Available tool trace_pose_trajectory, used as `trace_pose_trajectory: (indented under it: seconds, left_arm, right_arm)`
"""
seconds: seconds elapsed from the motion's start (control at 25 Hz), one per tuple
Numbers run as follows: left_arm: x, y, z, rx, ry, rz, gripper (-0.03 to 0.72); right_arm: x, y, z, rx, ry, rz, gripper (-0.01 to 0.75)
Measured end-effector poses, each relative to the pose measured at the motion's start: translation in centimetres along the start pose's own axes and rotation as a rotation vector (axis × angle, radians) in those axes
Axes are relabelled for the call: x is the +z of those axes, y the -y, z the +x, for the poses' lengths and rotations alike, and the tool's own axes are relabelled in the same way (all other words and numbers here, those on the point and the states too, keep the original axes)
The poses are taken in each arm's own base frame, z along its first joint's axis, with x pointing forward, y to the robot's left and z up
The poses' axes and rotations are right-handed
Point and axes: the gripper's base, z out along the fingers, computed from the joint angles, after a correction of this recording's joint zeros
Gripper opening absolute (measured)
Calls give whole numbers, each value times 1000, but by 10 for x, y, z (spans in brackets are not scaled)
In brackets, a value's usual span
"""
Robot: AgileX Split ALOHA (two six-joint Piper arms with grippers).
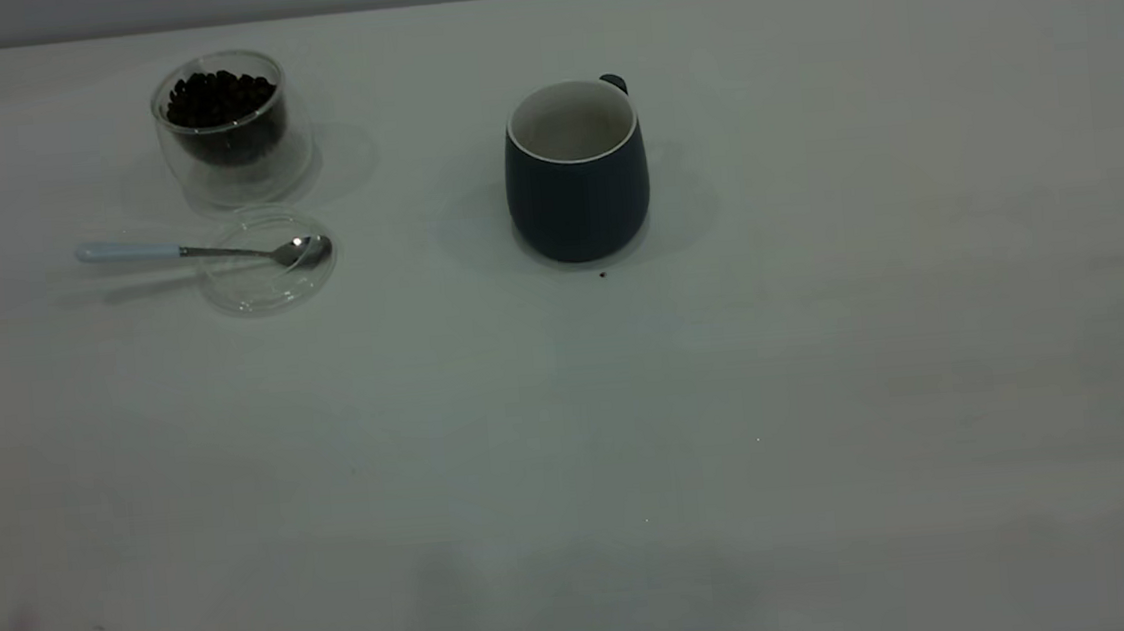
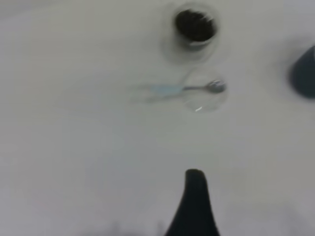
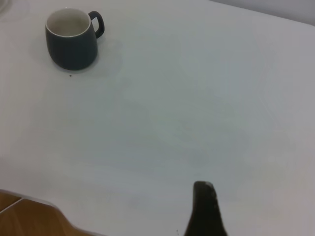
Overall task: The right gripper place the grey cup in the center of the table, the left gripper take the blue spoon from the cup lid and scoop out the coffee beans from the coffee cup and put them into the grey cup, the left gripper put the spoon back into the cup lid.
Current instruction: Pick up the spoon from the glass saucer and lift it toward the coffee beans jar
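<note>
Matte navy-grey rounded mug point(image 1: 577, 179) stands upright mid-bench toward the far edge, off-white inside, bare. Near the far left corner, the clear double-walled glass tumbler point(image 1: 231, 126) holds dark roasted beans point(image 1: 220, 99). Just beside it, the pale-blue-handled metal spoon point(image 1: 206, 250) rests its bowl in the flat clear lid point(image 1: 263, 279). Both grippers point(image 2: 194, 206) point(image 3: 204, 209) hover well back; jaws' state, cannot tell.

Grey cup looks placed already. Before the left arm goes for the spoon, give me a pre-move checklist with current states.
1. The grey cup stands upright near the middle of the table: ok.
2. Grey cup free of any tool: ok.
3. The blue spoon lies with its bowl on the cup lid, handle sticking out past the rim: ok.
4. The coffee cup is upright, holding the coffee beans: ok.
5. The left tool is away from the spoon, open or shut: cannot tell.
6. The right tool is clear of the cup: ok.
</note>
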Motion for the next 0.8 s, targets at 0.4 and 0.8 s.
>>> trace_pose_trajectory:
  seconds: [0.4, 0.8]
  left_arm:
    - [136, 16, -88, 53, -226, 352, 708]
    - [246, -26, -117, 64, -335, 642, 708]
  right_arm:
    - [0, 0, 0, 0, 0, 0, 590]
    - [0, 0, 0, 2, 0, 3, 590]
